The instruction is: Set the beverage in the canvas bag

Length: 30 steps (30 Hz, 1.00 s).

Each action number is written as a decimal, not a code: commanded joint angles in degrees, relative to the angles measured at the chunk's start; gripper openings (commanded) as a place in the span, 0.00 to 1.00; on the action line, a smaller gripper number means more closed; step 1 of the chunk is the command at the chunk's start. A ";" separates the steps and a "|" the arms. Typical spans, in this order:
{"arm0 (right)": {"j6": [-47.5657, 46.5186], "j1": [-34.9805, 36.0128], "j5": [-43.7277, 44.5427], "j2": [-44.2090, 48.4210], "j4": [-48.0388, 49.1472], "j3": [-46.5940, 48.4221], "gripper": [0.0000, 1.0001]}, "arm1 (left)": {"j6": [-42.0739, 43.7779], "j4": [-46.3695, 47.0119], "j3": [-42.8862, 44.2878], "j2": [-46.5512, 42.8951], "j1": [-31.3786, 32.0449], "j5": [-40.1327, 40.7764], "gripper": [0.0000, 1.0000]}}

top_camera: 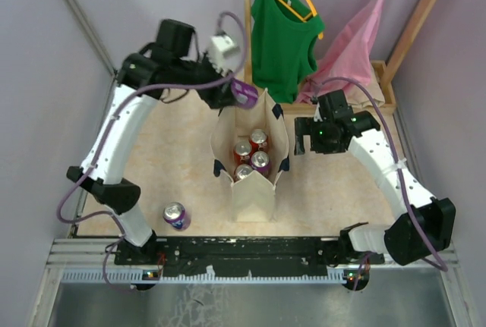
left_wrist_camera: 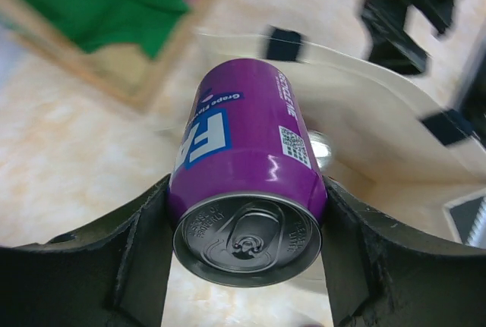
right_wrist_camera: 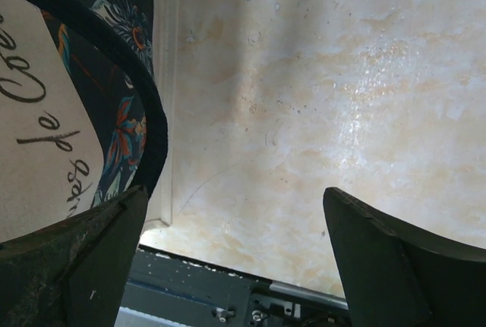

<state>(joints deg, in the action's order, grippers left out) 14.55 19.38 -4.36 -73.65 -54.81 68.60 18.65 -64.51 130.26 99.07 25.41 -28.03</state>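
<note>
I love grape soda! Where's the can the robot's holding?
Top view: the purple can is held in the left arm's fingers, over the canvas bag's far rim.

The purple can (left_wrist_camera: 247, 190) hides most of the inside of the canvas bag (left_wrist_camera: 364, 107) in the left wrist view. Only a bit of one silver can top (left_wrist_camera: 320, 150) peeks out beside it. Everything behind is blurry. In the right wrist view the bag runs off the left edge, cutting its writing (right_wrist_camera: 45, 126) short. From above, the green top (top_camera: 281, 39) and pink garment (top_camera: 353, 42) are cut off.
</note>
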 commanded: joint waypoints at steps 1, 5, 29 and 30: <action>0.08 0.39 0.61 3.55 0.76 -1.00 0.99 | 5.57 -3.78 -2.24 -0.19 9.65 2.62 0.00; 0.69 0.39 0.67 4.27 0.92 -2.00 0.99 | 9.27 -4.78 -10.25 -1.09 16.96 6.88 0.00; 1.88 0.40 -0.02 6.87 2.66 -6.91 0.99 | 12.08 -16.41 -13.04 2.51 30.39 -0.18 0.00; 1.88 0.40 -0.08 6.96 2.73 -7.14 0.99 | 12.18 -16.43 -13.43 2.06 30.40 -0.77 0.00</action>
<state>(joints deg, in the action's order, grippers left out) 15.92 19.38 -4.23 -68.79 -53.93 61.73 30.26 -78.28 114.13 101.93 55.51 -22.85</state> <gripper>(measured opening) 0.990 0.718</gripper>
